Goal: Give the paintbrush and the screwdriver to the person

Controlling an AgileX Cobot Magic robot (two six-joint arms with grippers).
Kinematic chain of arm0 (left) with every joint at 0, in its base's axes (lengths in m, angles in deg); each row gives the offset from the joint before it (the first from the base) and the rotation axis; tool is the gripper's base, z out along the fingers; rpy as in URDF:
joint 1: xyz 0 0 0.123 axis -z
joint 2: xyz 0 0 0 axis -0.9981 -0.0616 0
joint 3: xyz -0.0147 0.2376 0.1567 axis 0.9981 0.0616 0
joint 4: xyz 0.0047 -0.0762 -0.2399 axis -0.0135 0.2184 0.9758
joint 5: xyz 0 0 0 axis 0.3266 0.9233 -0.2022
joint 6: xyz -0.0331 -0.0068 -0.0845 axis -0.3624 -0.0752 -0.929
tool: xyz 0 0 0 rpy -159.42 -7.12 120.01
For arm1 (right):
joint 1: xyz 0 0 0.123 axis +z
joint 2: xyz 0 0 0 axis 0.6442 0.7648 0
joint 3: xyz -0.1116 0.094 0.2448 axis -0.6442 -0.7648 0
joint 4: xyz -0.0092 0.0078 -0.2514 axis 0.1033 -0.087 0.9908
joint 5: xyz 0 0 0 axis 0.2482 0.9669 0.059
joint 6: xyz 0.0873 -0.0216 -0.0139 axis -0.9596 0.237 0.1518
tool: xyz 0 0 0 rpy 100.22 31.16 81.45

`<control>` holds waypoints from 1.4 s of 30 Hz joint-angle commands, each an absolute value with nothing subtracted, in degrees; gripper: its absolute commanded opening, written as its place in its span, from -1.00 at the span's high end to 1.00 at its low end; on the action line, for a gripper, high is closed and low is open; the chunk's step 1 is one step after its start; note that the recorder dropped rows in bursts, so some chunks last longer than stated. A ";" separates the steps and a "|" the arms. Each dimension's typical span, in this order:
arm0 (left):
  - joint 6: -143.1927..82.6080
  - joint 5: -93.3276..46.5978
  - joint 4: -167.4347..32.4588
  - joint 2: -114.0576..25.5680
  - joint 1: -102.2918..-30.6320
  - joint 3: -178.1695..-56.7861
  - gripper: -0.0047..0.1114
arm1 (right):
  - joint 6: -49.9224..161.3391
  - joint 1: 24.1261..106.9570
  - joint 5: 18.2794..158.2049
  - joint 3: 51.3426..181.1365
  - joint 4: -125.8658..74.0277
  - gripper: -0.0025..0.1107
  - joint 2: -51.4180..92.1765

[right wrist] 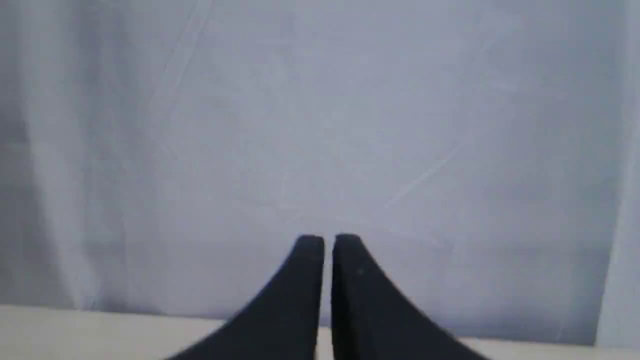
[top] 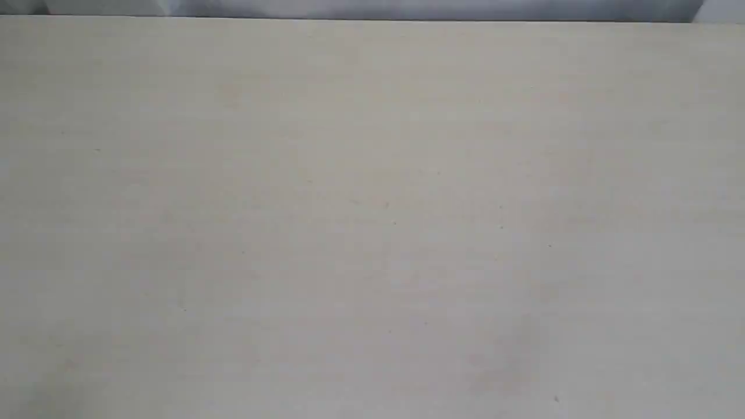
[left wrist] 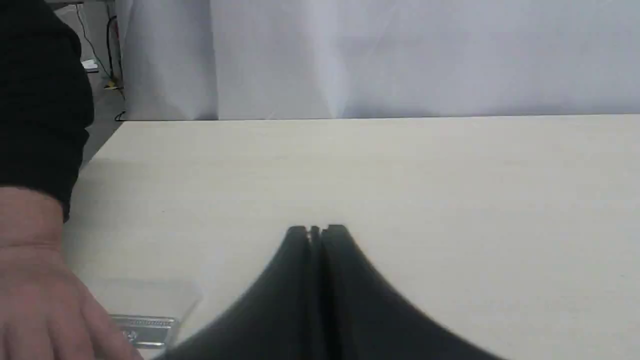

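Note:
The left wrist view shows the person's hand [left wrist: 35, 285], in a black sleeve, resting on the paintbrush [left wrist: 147, 327]. Only the brush's silver ferrule and pale bristles show beside the hand; the handle is hidden under it. My left gripper [left wrist: 316, 231] is shut and empty, hovering over the table a short way from the brush. My right gripper [right wrist: 322, 240] is shut with nothing in it and points at the white curtain, above the table edge. The screwdriver is out of view. No arm or object appears in the exterior view.
A pale beige table [top: 372, 221] fills the exterior view. A white curtain [left wrist: 400, 55] hangs behind its far edge. Past the table corner lie grey floor and cables [left wrist: 107, 75].

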State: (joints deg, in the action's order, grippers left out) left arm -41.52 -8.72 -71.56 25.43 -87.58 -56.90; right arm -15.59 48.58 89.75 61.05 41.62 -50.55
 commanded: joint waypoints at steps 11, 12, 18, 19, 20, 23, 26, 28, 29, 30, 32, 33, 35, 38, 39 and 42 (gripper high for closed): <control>-41.64 -9.08 -71.45 25.57 -87.10 -56.79 0.92 | -16.59 28.54 70.09 51.34 43.30 0.88 -51.42; -41.64 -9.08 -71.45 25.57 -87.10 -56.79 0.92 | -16.92 28.54 70.09 51.34 44.23 0.88 -51.42; -41.64 -9.08 -71.45 25.57 -87.10 -56.79 0.92 | -17.05 28.54 70.26 51.34 45.01 0.88 -51.42; -41.64 -9.08 -71.45 25.57 -87.10 -56.79 0.92 | -17.78 28.54 70.26 51.34 45.01 0.88 -51.42; -41.64 -9.08 -71.45 25.57 -87.10 -56.79 0.92 | -18.80 28.54 70.22 51.34 44.38 0.88 -51.42; -41.64 -8.94 -71.32 25.57 -87.10 -56.79 0.92 | -16.37 28.54 73.78 51.34 35.60 0.88 -51.42; -41.64 -9.05 -71.32 25.57 -87.10 -56.79 0.92 | -1.21 28.54 79.57 51.34 18.42 0.88 -51.42; -41.64 -9.05 -71.32 25.57 -87.10 -56.79 0.92 | 14.38 28.54 82.83 51.34 7.16 0.88 -51.42; -41.64 -9.05 -71.32 25.57 -87.10 -56.79 0.92 | 21.50 28.54 83.91 51.34 2.68 0.88 -51.42; -41.64 -9.05 -71.32 25.57 -87.10 -56.79 0.92 | 26.50 28.54 84.39 51.34 -0.15 0.88 -51.42; -41.64 -9.05 -71.32 25.57 -87.10 -56.79 0.92 | 33.99 28.54 85.85 51.34 -3.65 0.88 -51.42; -41.64 -9.05 -71.32 25.57 -87.10 -56.79 0.92 | 35.42 28.54 86.85 51.34 -3.84 0.88 -51.42; -41.64 -9.05 -71.47 25.57 -87.10 -56.79 0.92 | 36.56 28.54 89.18 51.34 -3.84 0.88 -51.42; -41.64 -9.05 -71.47 25.57 -87.10 -56.79 0.92 | 37.51 28.54 92.26 51.34 -3.84 0.88 -51.42; -41.64 -9.05 -71.47 25.57 -87.10 -56.79 0.92 | 38.19 28.54 93.35 51.34 -4.04 0.88 -51.42; -41.64 -9.05 -71.47 25.57 -87.10 -56.79 0.92 | 41.08 28.93 94.75 51.34 -5.02 0.88 -51.42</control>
State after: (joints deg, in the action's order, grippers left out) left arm -41.52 -8.72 -71.56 25.43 -87.58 -56.90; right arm 38.77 28.90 93.42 51.48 -4.08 -51.16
